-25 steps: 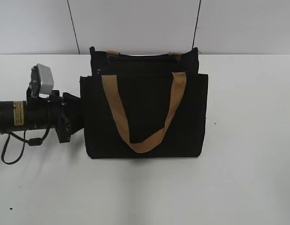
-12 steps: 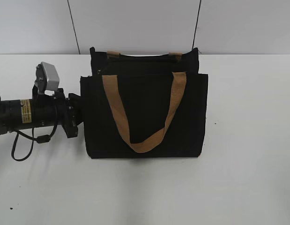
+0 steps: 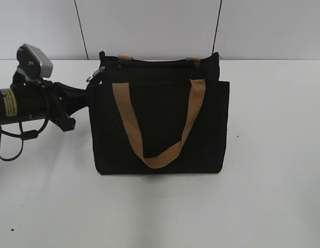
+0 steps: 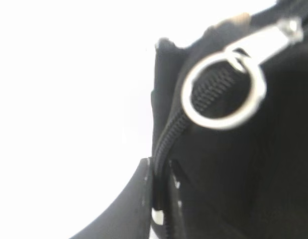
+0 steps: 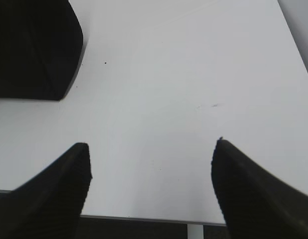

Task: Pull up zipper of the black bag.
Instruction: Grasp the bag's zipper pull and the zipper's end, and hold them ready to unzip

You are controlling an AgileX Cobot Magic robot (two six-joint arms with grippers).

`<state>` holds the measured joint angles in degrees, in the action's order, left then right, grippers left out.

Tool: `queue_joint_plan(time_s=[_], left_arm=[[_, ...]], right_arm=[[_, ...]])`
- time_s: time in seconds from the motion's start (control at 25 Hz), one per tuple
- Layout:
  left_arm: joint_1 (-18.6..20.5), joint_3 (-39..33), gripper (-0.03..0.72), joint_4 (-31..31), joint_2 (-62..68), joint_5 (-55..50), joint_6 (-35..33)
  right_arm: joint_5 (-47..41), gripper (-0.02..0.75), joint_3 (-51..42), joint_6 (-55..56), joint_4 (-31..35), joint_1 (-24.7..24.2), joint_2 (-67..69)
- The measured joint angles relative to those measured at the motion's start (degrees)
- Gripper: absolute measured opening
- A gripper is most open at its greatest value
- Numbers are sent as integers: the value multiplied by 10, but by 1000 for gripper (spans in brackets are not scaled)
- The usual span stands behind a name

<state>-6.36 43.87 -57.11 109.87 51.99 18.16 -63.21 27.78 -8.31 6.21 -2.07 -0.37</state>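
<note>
Black bag (image 3: pixel 160 124) stands upright mid-table (image 3: pixel 273 155), zip line along top edge. Zipper (image 3: pixel 95 74) pull sits at bag's top left corner; step in hand, in my judgement: hold zip's end tab, pull it taut.

L gripper (image 3: pixel 86 98) horizontal, tips against bag's left edge below pull; fingers shut.

R gripper (image 5: pixel 151 186) fingers apart over bare table, off bag.

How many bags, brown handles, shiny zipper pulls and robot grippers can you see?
Bags: 1, the black bag
Brown handles: 2, front handle and back handle
Zipper pulls: 1, the zipper
Grippers: 2, left gripper and right gripper
Total: 6
</note>
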Motion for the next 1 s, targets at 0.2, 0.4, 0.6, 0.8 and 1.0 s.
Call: queue_joint_plan(time_s=[0.2,0.4,0.6,0.8,1.0], left_arm=[[0,-13,28,13,-78,-26,15],[-7,-14,28,21,-149,-105,32],[-31,-15,28,21,-196,-153,35],[-46,-16,28,45,-202,-170,41],[-46,-16,28,68,-207,-172,43]], right_arm=[[0,577,0,0,0,0,0],[0,577,0,0,0,0,0],[0,577,0,0,0,0,0],[0,577,0,8,0,1,0],[2,577,4,49,7,4,2]])
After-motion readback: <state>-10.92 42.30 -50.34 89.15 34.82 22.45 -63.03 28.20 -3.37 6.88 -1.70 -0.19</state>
